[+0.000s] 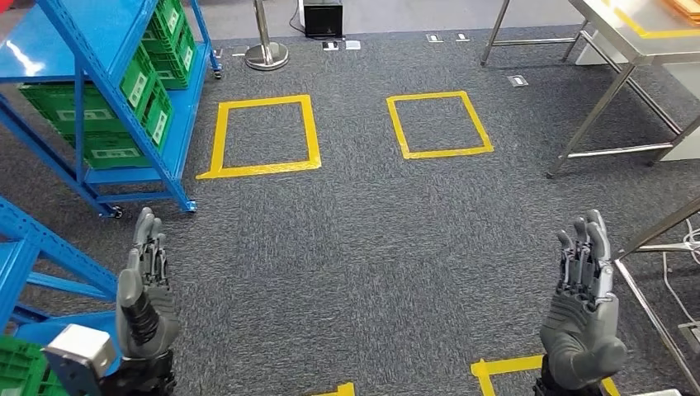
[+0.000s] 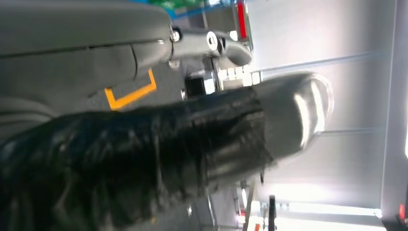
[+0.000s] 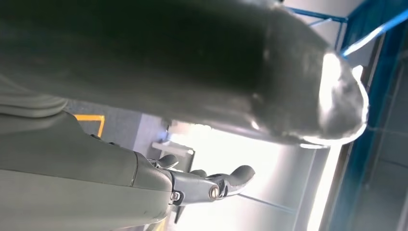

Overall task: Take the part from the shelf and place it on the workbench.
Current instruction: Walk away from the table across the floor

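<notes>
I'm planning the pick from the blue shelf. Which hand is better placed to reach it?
Probably the left. The left hand is raised, open and empty right beside the blue shelf holding green crates. The right hand, also open, is across the carpet near the metal workbench.

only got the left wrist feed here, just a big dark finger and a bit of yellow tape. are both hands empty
Observer: Yes. In the head view the left hand and right hand are both raised with fingers apart, holding nothing.
Operator: where's the shelf
Observer: The blue shelf stands ahead on the robot's left, with green crates stacked on its levels.
Operator: and the workbench
Observer: A metal workbench stands ahead on the right, across the grey carpet.
Operator: can you see the part
Observer: I cannot tell; what is in the crates is not visible from here.
</notes>
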Tool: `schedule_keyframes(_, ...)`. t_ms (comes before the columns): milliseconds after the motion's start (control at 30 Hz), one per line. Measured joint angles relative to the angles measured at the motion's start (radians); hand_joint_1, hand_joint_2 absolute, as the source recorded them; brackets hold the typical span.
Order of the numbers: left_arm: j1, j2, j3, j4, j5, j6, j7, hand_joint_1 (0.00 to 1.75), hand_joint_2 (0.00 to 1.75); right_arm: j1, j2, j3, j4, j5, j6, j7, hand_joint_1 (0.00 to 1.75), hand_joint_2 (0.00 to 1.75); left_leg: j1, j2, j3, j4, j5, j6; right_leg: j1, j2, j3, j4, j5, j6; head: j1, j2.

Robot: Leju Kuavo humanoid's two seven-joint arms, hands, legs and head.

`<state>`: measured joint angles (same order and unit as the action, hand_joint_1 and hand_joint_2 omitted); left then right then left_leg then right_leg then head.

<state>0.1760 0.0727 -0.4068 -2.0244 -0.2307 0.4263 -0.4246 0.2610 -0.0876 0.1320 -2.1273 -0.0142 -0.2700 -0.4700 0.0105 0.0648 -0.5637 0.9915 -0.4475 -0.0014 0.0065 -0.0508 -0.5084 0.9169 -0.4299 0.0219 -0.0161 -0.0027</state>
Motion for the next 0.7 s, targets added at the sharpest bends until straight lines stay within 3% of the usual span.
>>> schedule_keyframes(33, -0.001, 0.000, 0.000, 0.000, -0.002, 0.000, 0.000, 0.00, 0.00, 0.000, 0.000, 0.000, 0.000, 0.002, 0.000, 0.000, 0.00, 0.00, -0.003, -0.001, 0.001, -0.005, -0.004, 0.003, 0.002, -0.007, -0.005, 0.004, -0.001, 0.004, 0.001, 0.000)
schedule_keyframes(100, 0.000, 0.000, -0.002, 0.000, -0.005, 0.001, 0.000, 0.00, 0.00, -0.002, 0.000, 0.001, 0.000, 0.006, -0.001, 0.000, 0.00, 0.00, 0.003, -0.031, -0.006, -0.011, -0.005, 0.010, 0.000, -0.018, -0.017, 0.016, -0.009, 0.013, 0.007, 0.000)
schedule_keyframes(133, -0.001, 0.000, -0.003, 0.000, -0.006, 0.001, 0.000, 0.00, 0.00, -0.003, 0.000, 0.001, 0.000, 0.009, -0.002, 0.000, 0.00, 0.00, 0.005, -0.046, -0.006, -0.015, -0.007, 0.014, -0.002, -0.012, -0.031, 0.039, -0.022, 0.017, 0.011, 0.000)
schedule_keyframes(167, -0.001, 0.000, -0.005, 0.000, -0.007, 0.001, 0.000, 0.00, 0.00, -0.005, 0.000, 0.001, 0.000, 0.012, -0.002, 0.000, 0.00, 0.00, 0.007, -0.060, -0.004, -0.019, -0.009, 0.019, -0.004, 0.000, -0.053, 0.082, -0.044, 0.020, 0.018, 0.000)
schedule_keyframes(267, -0.002, 0.000, -0.007, 0.000, -0.010, 0.001, 0.001, 0.00, 0.00, -0.006, 0.000, 0.002, 0.003, 0.021, -0.004, 0.003, 0.00, 0.00, 0.003, -0.092, -0.002, -0.022, -0.011, 0.029, -0.008, 0.036, -0.165, 0.300, -0.115, 0.023, 0.040, 0.000)
schedule_keyframes(300, -0.002, 0.000, -0.008, 0.000, -0.010, 0.001, 0.001, 0.00, 0.00, -0.005, 0.000, 0.002, 0.004, 0.023, -0.004, 0.004, 0.00, 0.00, -0.001, -0.104, -0.001, -0.022, -0.012, 0.030, -0.007, 0.039, -0.197, 0.347, -0.120, 0.020, 0.043, 0.000)
schedule_keyframes(333, -0.002, 0.000, -0.008, 0.000, -0.010, 0.001, 0.002, 0.00, 0.00, -0.005, 0.000, 0.002, 0.006, 0.024, -0.005, 0.004, 0.00, 0.00, -0.004, -0.116, 0.001, -0.022, -0.012, 0.031, -0.005, 0.043, -0.212, 0.356, -0.106, 0.015, 0.046, 0.000)
schedule_keyframes(367, -0.002, 0.000, -0.009, 0.000, -0.009, 0.001, 0.002, 0.00, 0.00, -0.005, 0.000, 0.002, 0.006, 0.026, -0.005, 0.004, 0.00, 0.00, -0.007, -0.129, 0.004, -0.022, -0.013, 0.032, -0.003, 0.048, -0.207, 0.322, -0.074, 0.007, 0.048, 0.000)
schedule_keyframes(433, -0.002, 0.000, -0.011, 0.000, -0.007, 0.001, 0.001, 0.00, 0.00, -0.006, 0.000, 0.002, 0.006, 0.029, -0.005, 0.004, 0.00, 0.00, -0.008, -0.153, 0.012, -0.024, -0.016, 0.035, 0.004, 0.080, -0.154, 0.180, 0.015, -0.014, 0.048, 0.000)
schedule_keyframes(500, -0.004, 0.000, -0.013, 0.001, -0.004, 0.001, 0.000, 0.00, 0.00, -0.005, -0.001, 0.003, 0.005, 0.034, -0.005, 0.005, 0.00, 0.00, 0.000, -0.173, 0.010, -0.025, -0.015, 0.032, 0.009, 0.117, -0.109, 0.082, 0.063, -0.031, 0.044, 0.000)
schedule_keyframes(533, -0.004, 0.000, -0.014, 0.002, -0.003, 0.002, 0.000, 0.00, 0.00, -0.006, -0.002, 0.003, 0.005, 0.036, -0.005, 0.006, 0.00, 0.00, 0.008, -0.182, 0.005, -0.025, -0.013, 0.028, 0.010, 0.127, -0.100, 0.069, 0.064, -0.037, 0.045, 0.000)
schedule_keyframes(600, -0.004, 0.000, -0.014, 0.004, -0.002, 0.002, 0.000, 0.00, 0.00, -0.007, -0.003, 0.003, 0.003, 0.041, -0.005, 0.007, 0.00, 0.00, 0.016, -0.196, -0.004, -0.029, -0.010, 0.019, 0.013, 0.114, -0.085, 0.044, 0.073, -0.048, 0.055, 0.000)
schedule_keyframes(633, -0.004, 0.000, -0.014, 0.004, -0.001, 0.002, 0.000, 0.00, 0.00, -0.010, -0.004, 0.004, 0.003, 0.043, -0.005, 0.007, 0.00, 0.00, 0.013, -0.184, -0.012, -0.025, -0.013, 0.016, 0.010, 0.104, -0.069, 0.016, 0.073, -0.053, 0.057, 0.000)
schedule_keyframes(700, -0.008, 0.000, -0.014, 0.005, 0.003, 0.003, 0.001, 0.00, 0.00, -0.014, -0.004, 0.006, 0.004, 0.049, -0.005, 0.010, 0.00, 0.00, 0.005, -0.132, -0.055, 0.038, -0.047, 0.009, 0.005, 0.080, -0.041, -0.037, 0.073, -0.059, 0.049, 0.000)
